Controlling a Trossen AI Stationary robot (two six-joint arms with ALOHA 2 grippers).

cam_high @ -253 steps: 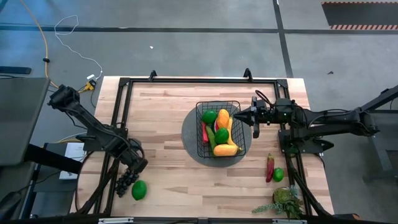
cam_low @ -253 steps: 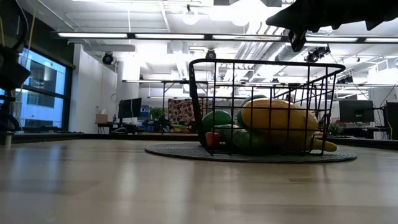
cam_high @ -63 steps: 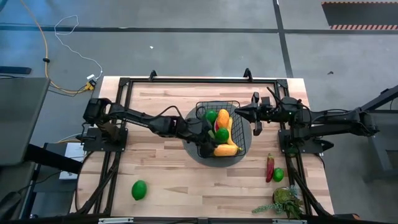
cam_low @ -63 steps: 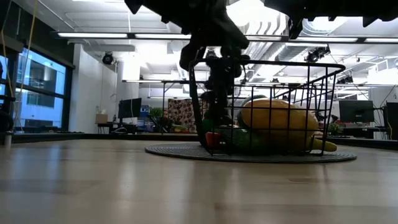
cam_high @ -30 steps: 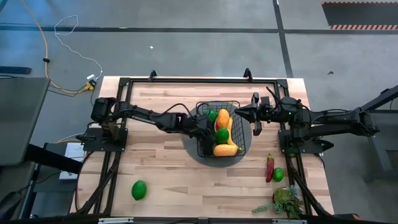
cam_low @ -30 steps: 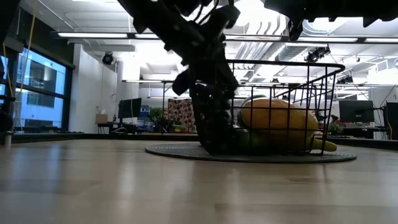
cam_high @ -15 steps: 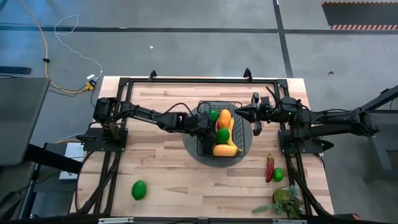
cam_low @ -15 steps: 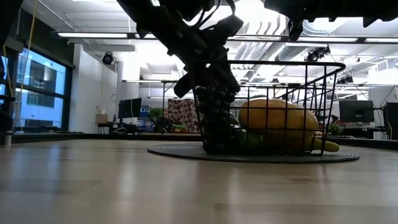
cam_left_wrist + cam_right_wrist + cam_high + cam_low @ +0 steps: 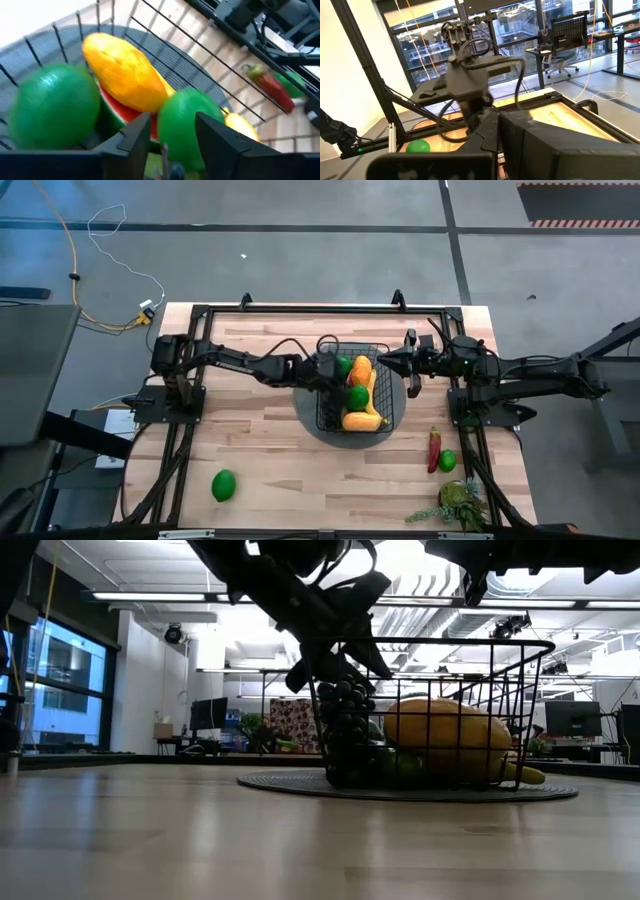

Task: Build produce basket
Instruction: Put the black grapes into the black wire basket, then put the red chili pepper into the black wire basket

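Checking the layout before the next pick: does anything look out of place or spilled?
Nothing is spilled. The basket sits upright on its round mat. Still loose on the table: a green fruit, a red chili and another green fruit.

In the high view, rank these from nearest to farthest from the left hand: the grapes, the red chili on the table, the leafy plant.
Measured from the left hand, at the basket's left edge:
1. Grapes, in the basket just beneath it.
2. Red chili, on the table right of the basket.
3. Leafy plant, at the table's near right corner.
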